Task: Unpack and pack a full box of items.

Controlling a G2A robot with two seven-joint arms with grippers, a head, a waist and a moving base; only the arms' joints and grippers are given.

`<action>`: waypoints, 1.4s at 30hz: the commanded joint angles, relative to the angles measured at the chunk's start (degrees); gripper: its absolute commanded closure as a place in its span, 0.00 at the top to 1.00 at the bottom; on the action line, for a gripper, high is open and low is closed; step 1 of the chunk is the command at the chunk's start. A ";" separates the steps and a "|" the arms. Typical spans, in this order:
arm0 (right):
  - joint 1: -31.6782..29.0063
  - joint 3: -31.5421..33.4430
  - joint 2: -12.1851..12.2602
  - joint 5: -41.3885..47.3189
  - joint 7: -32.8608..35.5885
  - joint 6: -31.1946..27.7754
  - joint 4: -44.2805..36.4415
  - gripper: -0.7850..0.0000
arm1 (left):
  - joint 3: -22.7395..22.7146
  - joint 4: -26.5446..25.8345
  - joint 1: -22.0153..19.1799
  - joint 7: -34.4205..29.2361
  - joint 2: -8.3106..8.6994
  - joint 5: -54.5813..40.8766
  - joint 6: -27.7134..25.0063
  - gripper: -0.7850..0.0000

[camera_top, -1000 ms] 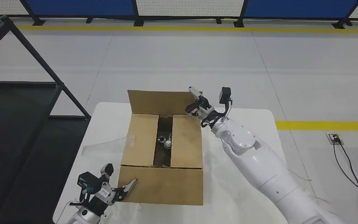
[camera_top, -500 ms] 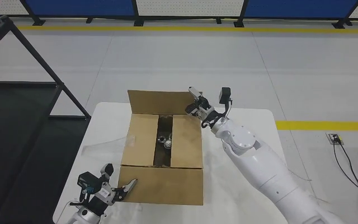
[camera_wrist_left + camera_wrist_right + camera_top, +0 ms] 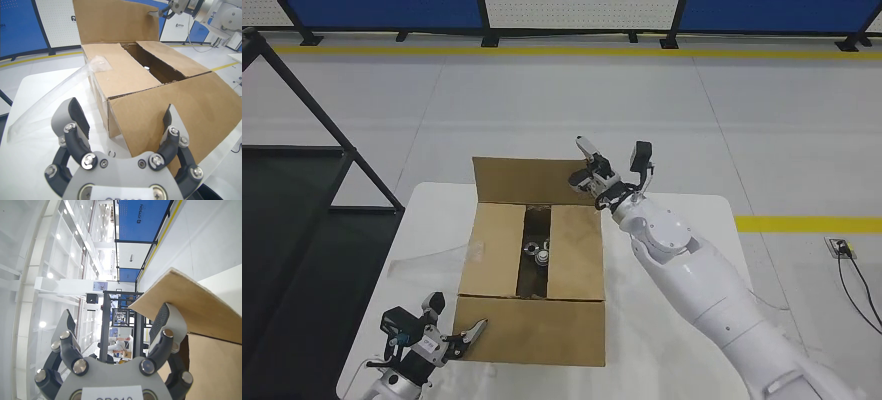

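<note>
A brown cardboard box (image 3: 497, 250) stands mid-table. Its far flap (image 3: 527, 182) is upright and its near flap (image 3: 532, 330) hangs outward. The two side flaps lie almost flat, and the slit between them shows small bottles (image 3: 538, 252), one with a white cap (image 3: 146, 67). My right gripper (image 3: 580, 163) is open at the far flap's right upper corner. In the right wrist view one finger (image 3: 164, 321) rests against that flap (image 3: 189, 298), and nothing lies between the fingers of the gripper (image 3: 116, 308). My left gripper (image 3: 121, 106) is open and empty, low at the box's near-left corner (image 3: 457, 315).
A strip of clear tape (image 3: 427, 262) trails from the box's left side across the white table (image 3: 682, 300); it appears as a long film (image 3: 47, 94) in the left wrist view. Bare tabletop lies right of the box. The table's near-left edge is close to my left gripper.
My right gripper has risen and shifted slightly toward the far side at the flap's corner. The left arm and the box have stayed put.
</note>
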 commanded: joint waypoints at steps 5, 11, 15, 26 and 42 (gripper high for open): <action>4.21 -2.31 -3.48 0.01 -1.02 1.29 8.56 1.00 | 0.00 0.00 0.00 0.00 0.00 0.00 0.00 1.00; 7.39 -4.55 -6.91 -0.71 -0.41 2.87 15.74 1.00 | 0.00 0.00 0.00 0.00 0.00 0.00 0.00 1.00; 9.05 -6.16 -9.57 -2.61 -2.87 2.90 20.32 1.00 | 0.00 0.00 0.00 0.00 0.00 0.00 0.00 1.00; 11.24 -7.89 -15.11 -5.70 -7.71 5.14 28.92 1.00 | 0.00 0.00 0.00 0.00 0.00 0.00 0.00 1.00; 13.25 -6.77 -18.02 -9.50 -0.86 6.79 35.72 1.00 | 0.00 0.00 0.00 0.00 0.00 0.00 0.00 1.00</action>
